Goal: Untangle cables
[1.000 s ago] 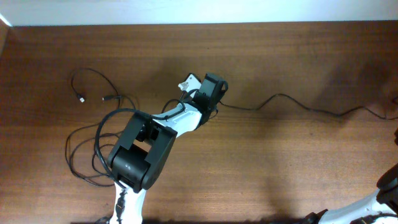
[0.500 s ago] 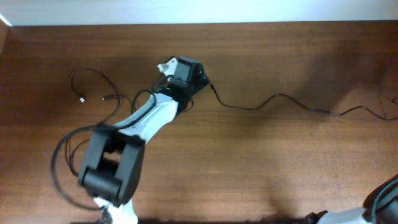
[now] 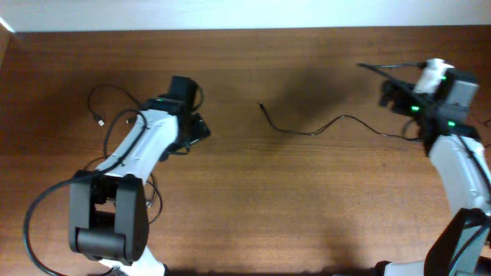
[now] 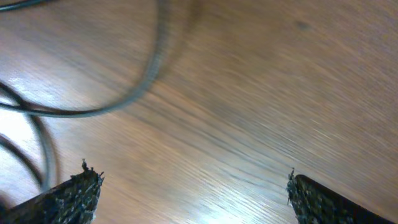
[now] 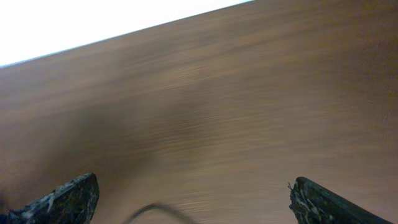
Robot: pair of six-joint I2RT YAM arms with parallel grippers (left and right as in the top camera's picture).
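Note:
One thin black cable lies stretched over the middle of the table, its plug end free. More cables loop at the left, partly under the left arm. My left gripper sits just right of those loops, open. In the left wrist view the left gripper holds nothing, with blurred cables ahead of it. My right gripper hovers open above the stretched cable's right part. In the right wrist view the right gripper is empty too, a blurred cable low between its fingertips.
The brown wooden table ends at a pale wall along the back. Thicker black arm wires stick out left of the right wrist. A big wire loop hangs beside the left arm's base.
The left gripper opened, let go of the stretched cable's plug end and swung left toward the loops. The right arm came into the overhead view at back right, jaws opening.

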